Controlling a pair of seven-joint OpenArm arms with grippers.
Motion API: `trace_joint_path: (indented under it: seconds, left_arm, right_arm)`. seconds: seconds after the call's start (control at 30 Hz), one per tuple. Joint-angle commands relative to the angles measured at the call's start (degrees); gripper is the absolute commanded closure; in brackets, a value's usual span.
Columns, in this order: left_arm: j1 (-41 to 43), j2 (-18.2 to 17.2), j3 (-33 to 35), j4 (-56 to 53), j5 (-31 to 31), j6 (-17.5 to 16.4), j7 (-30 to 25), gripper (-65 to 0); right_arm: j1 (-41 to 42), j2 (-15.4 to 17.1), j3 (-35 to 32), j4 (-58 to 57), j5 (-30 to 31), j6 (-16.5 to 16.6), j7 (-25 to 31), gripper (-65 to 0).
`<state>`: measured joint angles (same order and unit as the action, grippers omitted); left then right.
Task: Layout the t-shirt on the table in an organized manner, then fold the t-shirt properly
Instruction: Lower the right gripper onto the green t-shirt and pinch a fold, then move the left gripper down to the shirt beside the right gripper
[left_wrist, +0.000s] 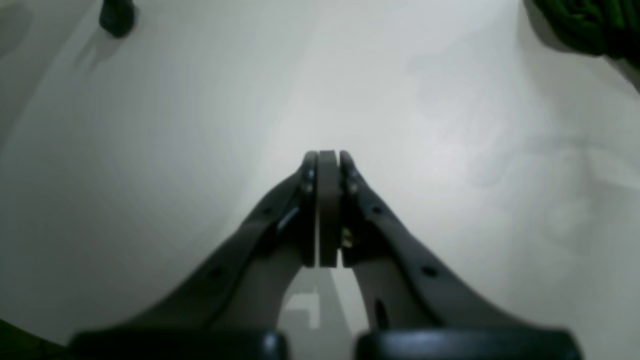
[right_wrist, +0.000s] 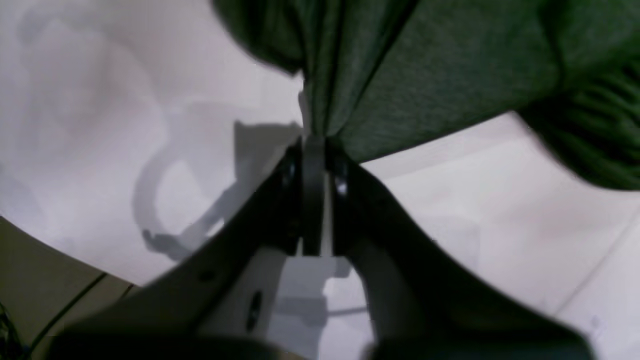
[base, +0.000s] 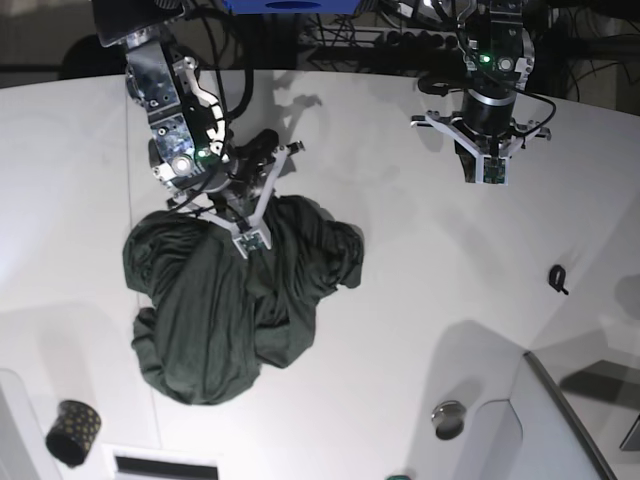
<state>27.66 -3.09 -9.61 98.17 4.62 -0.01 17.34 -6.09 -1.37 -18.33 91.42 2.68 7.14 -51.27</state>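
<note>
The dark green t-shirt (base: 235, 300) lies crumpled in a heap on the left half of the white table (base: 420, 280). My right gripper (base: 250, 242) sits at the heap's upper middle. In the right wrist view the right gripper (right_wrist: 314, 142) is shut on a gathered fold of the t-shirt (right_wrist: 425, 75), which stretches away from the fingertips. My left gripper (base: 492, 178) hangs over bare table at the far right, well apart from the shirt. The left wrist view shows the left gripper (left_wrist: 328, 155) shut with nothing in it. There only a corner of the t-shirt (left_wrist: 590, 25) shows.
A small black gold-dotted cup (base: 72, 432) stands near the front left corner. A small black item (base: 558, 278) lies at the right, and shows as a dark item (left_wrist: 117, 17) in the left wrist view. A round metal piece (base: 449, 418) sits beside a pale panel (base: 545, 430) at the front right.
</note>
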Motion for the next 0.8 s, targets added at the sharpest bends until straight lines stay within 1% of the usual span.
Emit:
trace_joint_path:
  seconds: [0.0,0.07,0.13,0.17,0.2,0.27,0.33,0.47,0.6,0.77]
  left_arm:
    - [0.16,-0.12,-0.11,0.86,0.17,0.32,-1.3,0.0]
    - [0.16,-0.12,-0.11,0.86,0.17,0.32,-1.3,0.0]
    - [0.16,-0.12,-0.11,0.86,0.17,0.32,-1.3,0.0]
    - [0.16,-0.12,-0.11,0.86,0.17,0.32,-1.3,0.0]
    - [0.16,-0.03,-0.11,0.86,0.17,0.32,-1.3,0.0]
    - [0.52,-0.03,-0.11,0.86,0.17,0.32,-1.3,0.0]
    - [0.6,-0.03,-0.11,0.86,0.17,0.32,-1.3,0.0]
    - [0.69,0.06,-0.11,0.86,0.17,0.32,-1.3,0.0]
    - [-0.19,0.32,0.86,0.86,0.17,0.32,-1.39,0.0]
    - [-5.64,0.85,6.31,0.69,0.78,0.32,-1.3,0.0]
  right_arm:
    - [1.38,-0.52,0.09,3.4,0.53,-0.06,1.46,-9.5]
    - [1.82,-0.52,0.09,6.39,0.44,-0.06,1.55,-20.7]
    - [4.81,-0.79,0.09,6.74,0.36,-0.15,1.73,-33.3]
    - [6.66,-0.88,0.09,5.51,0.36,-0.15,1.81,-37.4]
    - [8.86,-0.88,0.09,3.13,0.36,-0.24,1.81,-39.3]
    - [13.52,-0.96,0.09,-3.28,0.36,-0.24,1.99,-39.6]
    - [17.91,-1.84,0.09,-11.37,0.36,-0.32,3.13,-39.6]
    - [22.48,-2.55,-0.27,-22.98,0.36,-4.54,8.76,-39.6]
    - [23.19,-3.34,-0.27,-26.93,0.36,-5.25,11.31,-39.6]
    - [23.27,-3.34,-0.27,-28.16,0.36,-6.65,13.42,-39.6]
